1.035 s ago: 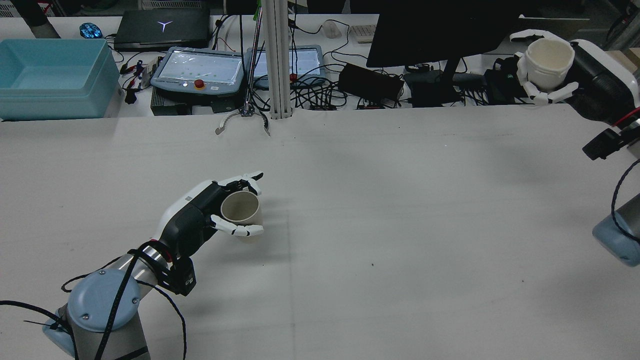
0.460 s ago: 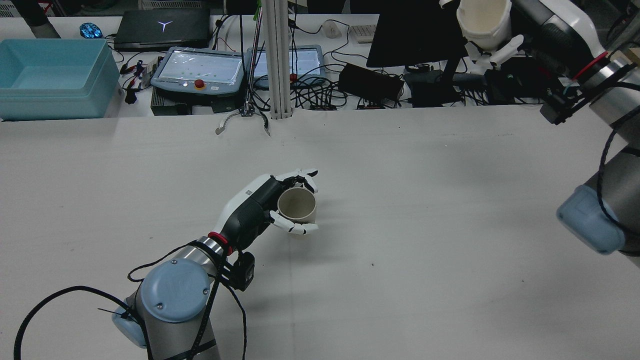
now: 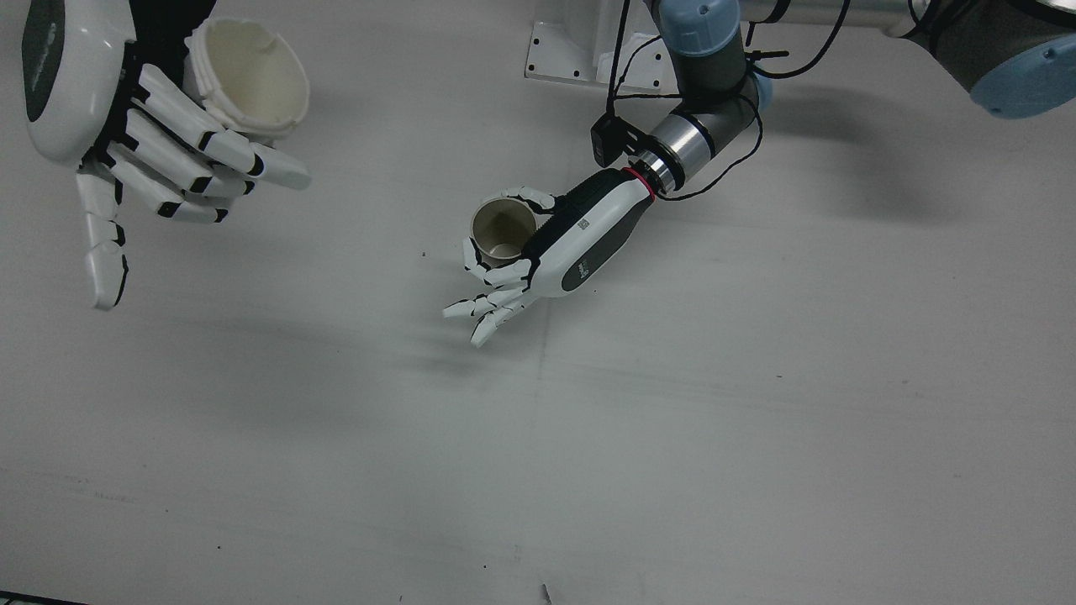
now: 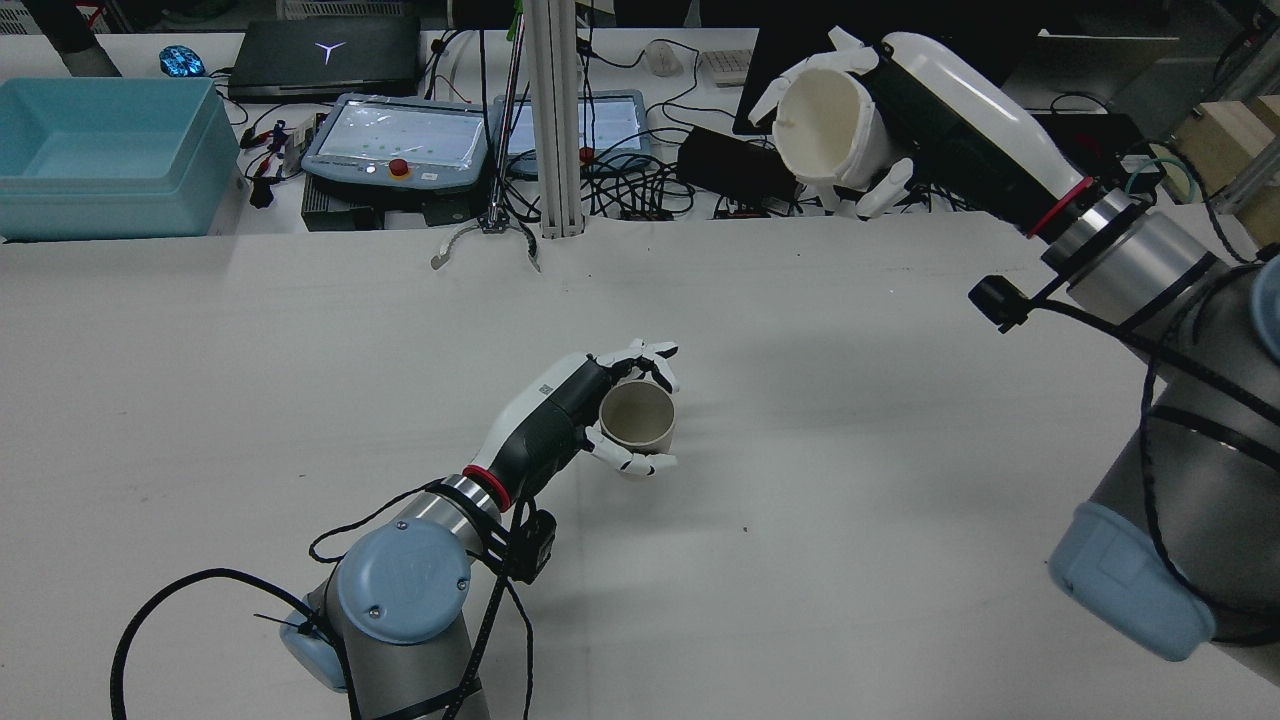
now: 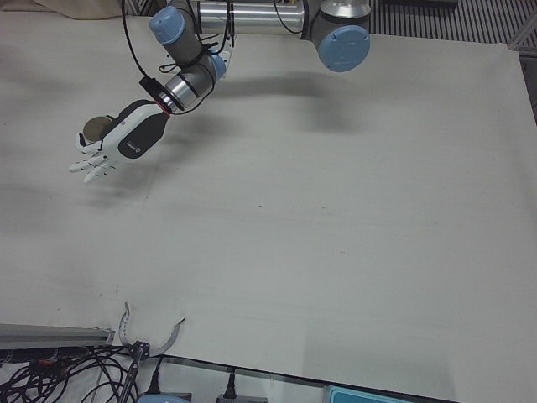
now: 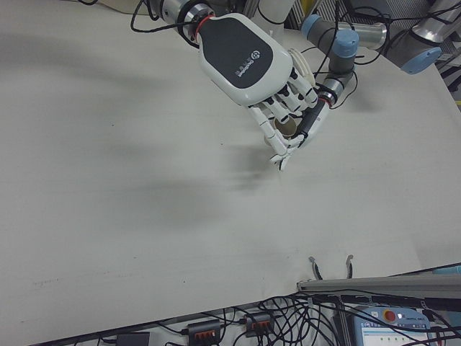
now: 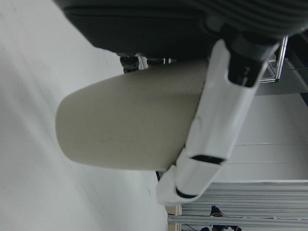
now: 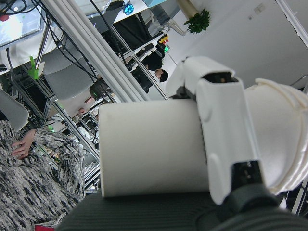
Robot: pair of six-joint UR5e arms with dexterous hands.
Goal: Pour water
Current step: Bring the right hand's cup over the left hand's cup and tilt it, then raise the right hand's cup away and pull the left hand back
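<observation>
Mid-frame in the rear view, left hand has its fingers wrapped round the beige cup held clear of the table. Upper right, right hand clasps the white cup, raised, mouth tipped toward frame left. Both grasps done; closing the gap and the pour itself remain, I'd say.

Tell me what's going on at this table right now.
Two robot arms are setting up a pour. The left hand holds a beige cup upright, low over the middle of the table. The right hand holds a white cup raised high above the table, tipped with its mouth towards the beige cup. The two cups are well apart, and no water shows in either.
</observation>
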